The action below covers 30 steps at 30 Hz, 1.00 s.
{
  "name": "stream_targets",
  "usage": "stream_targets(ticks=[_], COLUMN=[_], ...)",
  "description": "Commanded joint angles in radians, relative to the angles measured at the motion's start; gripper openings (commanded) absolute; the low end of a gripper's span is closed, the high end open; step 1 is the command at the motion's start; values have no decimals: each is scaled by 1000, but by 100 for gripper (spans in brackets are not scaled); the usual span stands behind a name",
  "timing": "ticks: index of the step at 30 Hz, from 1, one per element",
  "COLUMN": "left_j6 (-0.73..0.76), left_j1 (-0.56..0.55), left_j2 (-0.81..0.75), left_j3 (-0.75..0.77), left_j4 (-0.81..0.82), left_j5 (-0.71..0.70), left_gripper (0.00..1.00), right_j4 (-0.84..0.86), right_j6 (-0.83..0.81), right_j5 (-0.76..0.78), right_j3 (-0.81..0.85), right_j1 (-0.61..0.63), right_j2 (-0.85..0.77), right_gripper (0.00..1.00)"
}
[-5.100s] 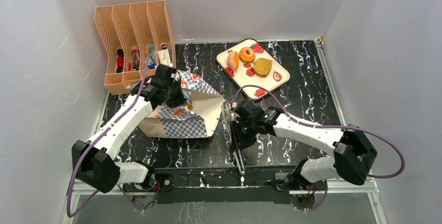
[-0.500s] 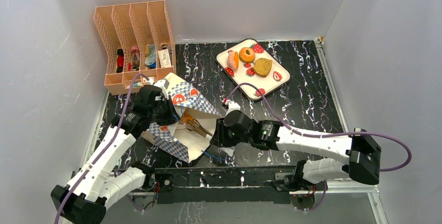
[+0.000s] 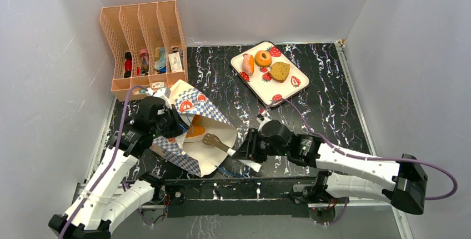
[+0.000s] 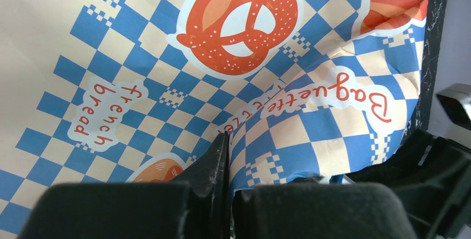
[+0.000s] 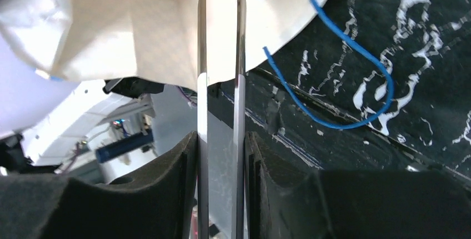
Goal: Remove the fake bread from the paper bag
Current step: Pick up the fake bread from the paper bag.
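Tongs [image 5: 202,39] of bare metal are clamped in the right claw [image 5: 220,150], which is closed narrowly on their two blades. From there the blades run out over the lip of the paper bag [image 3: 191,160]. Their flat tips are seen inside its mouth, just beside an orange piece of fake bread [image 3: 195,130] lying in the bag. Whether the tips touch that piece cannot be told. The left claw [image 4: 225,150] is pinched fully shut on the chequered wall of the bag, by which the mouth is held up and open. A blue cord handle [image 5: 383,91] lies loose on the desk [image 3: 322,105] at the bag's rim.

The step in hand is judged to be the picking of the orange piece with the tongs. It would be done well if the mouth were held steady, one blade were set on each side of the piece before squeezing, and the pull were made along the bag, so that neither paper nor cord is caught. A donut [image 3: 262,58], a toast slice [image 3: 280,71] and a pinkish roll [image 3: 247,64] are already laid on the strawberry tray [image 3: 258,83], well apart from the bag.
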Motion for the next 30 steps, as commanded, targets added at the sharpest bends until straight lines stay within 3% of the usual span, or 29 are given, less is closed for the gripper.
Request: stream_targets(ticks=[1, 11, 30], left_j6=[-48, -18, 0], left_j1=[-3, -3, -3], left_j2=[-56, -60, -75], left_j3=[-13, -31, -59], left_j4=[-30, -38, -38], left_j5=[-8, 2, 10], left_gripper=[0, 0, 0], right_j4=[163, 411, 540], right_j6=[152, 292, 353], right_j5=[-122, -190, -226], right_j3=[-104, -212, -202], right_j1=[-61, -85, -88], right_j2=[-52, 27, 124], right_gripper=[27, 29, 36])
